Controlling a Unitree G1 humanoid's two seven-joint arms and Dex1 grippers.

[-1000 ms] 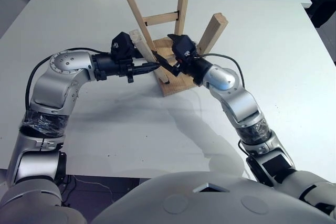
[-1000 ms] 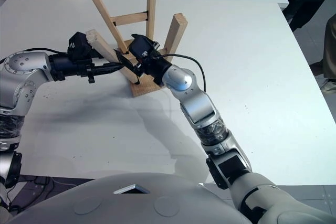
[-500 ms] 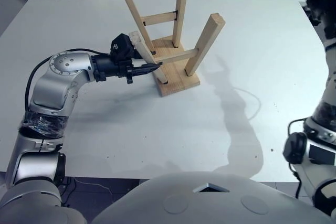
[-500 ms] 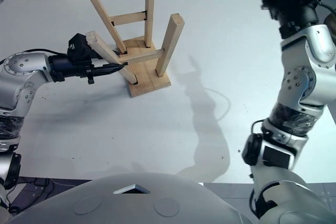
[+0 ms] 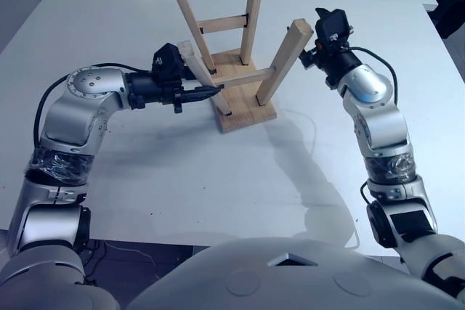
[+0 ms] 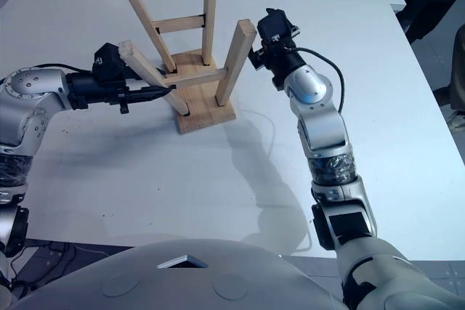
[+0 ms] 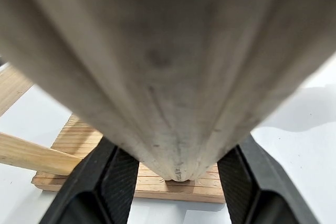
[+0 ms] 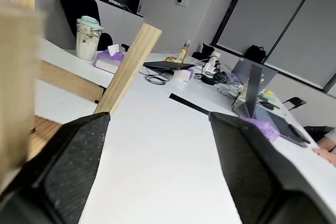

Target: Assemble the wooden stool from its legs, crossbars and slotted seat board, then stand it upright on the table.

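Inverted stool [image 5: 243, 70] stands upper centre of the head view, seat board [image 5: 251, 115] flat on the table [image 5: 182, 172], legs up. Left gripper [image 5: 209, 91] is clamped on the short slanted leg [image 5: 191, 54] at the board's left edge. Right gripper [image 5: 311, 57], fingers spread and holding nothing, sits beside the right leg [image 5: 283, 63], near its top.

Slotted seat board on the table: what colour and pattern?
Pale wooden seat board: light tan, fine parallel grain lines; clearest in left wrist view.

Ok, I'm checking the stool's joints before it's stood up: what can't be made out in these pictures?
- Left wrist view: the slanted leg covers its own slot in the seat board.
- Head views: the upright far leg has its top cut by the upper edge.
- Right wrist view: a blurred close leg hides most of the seat board.
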